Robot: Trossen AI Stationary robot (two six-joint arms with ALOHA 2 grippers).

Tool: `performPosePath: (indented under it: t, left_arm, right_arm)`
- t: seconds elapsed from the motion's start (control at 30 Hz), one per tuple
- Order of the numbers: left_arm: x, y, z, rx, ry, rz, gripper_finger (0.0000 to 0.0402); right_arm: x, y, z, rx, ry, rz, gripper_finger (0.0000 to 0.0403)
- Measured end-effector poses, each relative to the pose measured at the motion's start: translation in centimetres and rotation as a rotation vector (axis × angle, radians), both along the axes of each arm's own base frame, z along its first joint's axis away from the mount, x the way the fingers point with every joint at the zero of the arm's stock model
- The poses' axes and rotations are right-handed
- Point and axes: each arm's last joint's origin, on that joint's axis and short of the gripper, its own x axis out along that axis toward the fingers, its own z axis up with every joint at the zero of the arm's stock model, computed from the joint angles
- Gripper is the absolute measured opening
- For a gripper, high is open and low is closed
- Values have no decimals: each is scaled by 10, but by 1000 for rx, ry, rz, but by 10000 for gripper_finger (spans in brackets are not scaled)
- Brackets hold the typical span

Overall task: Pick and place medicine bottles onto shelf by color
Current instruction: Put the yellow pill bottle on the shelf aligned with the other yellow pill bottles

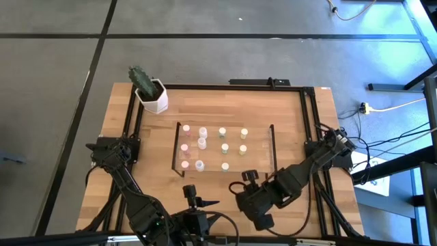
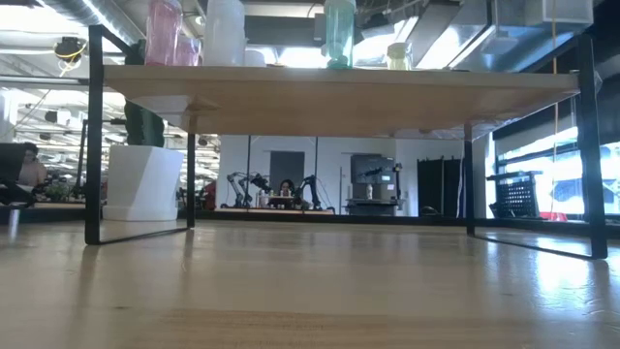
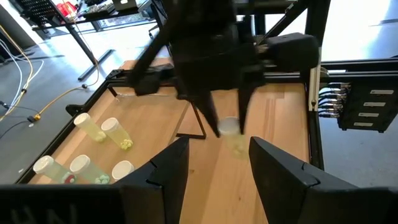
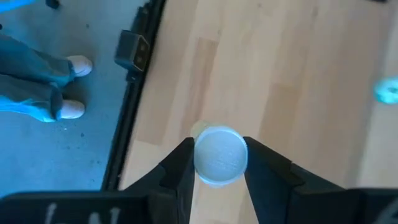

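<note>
One upright bottle (image 4: 220, 155), cap up, in right claw (image 4: 219, 163)

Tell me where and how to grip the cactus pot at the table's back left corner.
Grip the white hexagonal pot by two opposite flat walls, low on its body, coming from the side. The cactus leans out over the rim, so a straight top-down approach would likely hit it.
</note>
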Motion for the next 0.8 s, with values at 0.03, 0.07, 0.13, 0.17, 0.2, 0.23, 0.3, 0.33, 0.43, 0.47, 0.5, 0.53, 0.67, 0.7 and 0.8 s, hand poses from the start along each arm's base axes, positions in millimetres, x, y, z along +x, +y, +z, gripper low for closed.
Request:
performPosePath:
  t: [0.03,0.07,0.13,0.17,0.2,0.23,0.3,0.33,0.43,0.47,0.5,0.53,0.67,0.7,0.8]
  left_arm:
    - [0,0,0,0,0,0,161]
    - [0,0,0,0,0,0,160]
    - [0,0,0,0,0,0,160]
    - [0,0,0,0,0,0,160]
    - [0,0,0,1,1,0,160]
    - [0,0,0,1,1,0,161]
    - [0,0,0,1,1,0,161]
    - [0,0,0,1,1,0,160]
    - [0,0,0,2,2,0,160]
    - [0,0,0,2,2,0,160]
    - [0,0,0,2,2,0,161]
    - [0,0,0,3,2,0,161]
    - [0,0,0,3,2,0,160]
    - [0,0,0,2,1,0,160]
    - [0,0,0,2,2,0,161]
  right_arm:
    - [1,-3,1,-7,6,-11,122]
    - [1,-6,2,-14,12,-22,122]
    - [3,-13,4,-37,18,-46,122]
    - [4,-17,5,-50,23,-58,122]
    - [4,-22,6,-66,35,-71,122]
    - [5,-27,7,-76,48,-80,122]
    - [6,-36,11,-89,62,-99,122]
    - [7,-41,13,-96,69,-111,122]
    - [10,-55,16,-111,91,-145,122]
    - [12,-60,16,-123,93,-153,122]
    - [14,-64,16,-145,87,-157,122]
    - [15,-67,15,-158,83,-165,122]
    - [21,-80,6,-186,108,-183,122]
    - [22,-82,4,-190,114,-187,122]
    - [25,-89,-2,-198,133,-205,122]
